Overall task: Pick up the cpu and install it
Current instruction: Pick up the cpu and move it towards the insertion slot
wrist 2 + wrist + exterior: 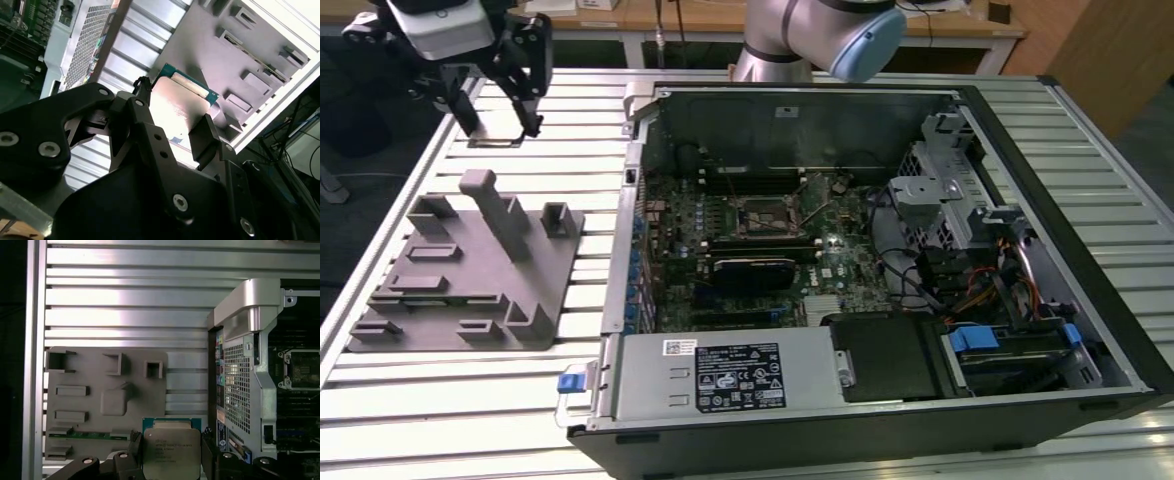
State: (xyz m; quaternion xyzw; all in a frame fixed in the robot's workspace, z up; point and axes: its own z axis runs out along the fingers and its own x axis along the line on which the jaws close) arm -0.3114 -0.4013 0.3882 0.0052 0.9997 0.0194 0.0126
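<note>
My gripper (495, 128) hangs over the slatted table at the exterior view's far left, beyond the grey fixture (467, 270). It is shut on the cpu (169, 452), a flat square chip with a silvery top and a green rim, pinched between the two black fingers (134, 444). In the second wrist view the cpu (177, 100) sits in the gripper (175, 117) with the fixture (240, 55) far behind it. From outside, the cpu (494, 141) is a thin pale slab between the fingertips. The motherboard socket (761, 215) lies open-topped inside the case, well to the exterior view's right of the gripper.
The open computer case (1067, 200) takes up the middle and the exterior view's right, its metal wall (250, 370) next to the fixture (105, 400). A black card (750, 270) sits below the socket. The arm's base (814, 40) stands behind the case.
</note>
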